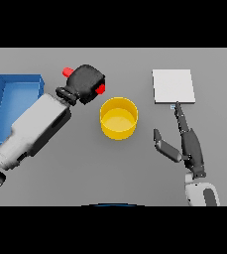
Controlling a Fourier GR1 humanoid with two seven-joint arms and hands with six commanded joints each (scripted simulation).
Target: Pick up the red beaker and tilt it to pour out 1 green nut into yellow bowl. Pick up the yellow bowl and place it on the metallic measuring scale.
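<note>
Left hand (86,83) is gripping the red beaker (68,72), beside the yellow bowl (118,117); blue tray (11,94) is sitting left; right hand (184,139), fingers straight, is reaching toward the scale (173,85).

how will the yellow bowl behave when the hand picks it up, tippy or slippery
The yellow bowl looks squat, with a wide opening and straight walls, so it probably sits stable and is unlikely to tip or roll. Its walls look smooth and glossy, so it may slip in a light pinch. It appears empty and thin-walled, so it is likely light.
</note>
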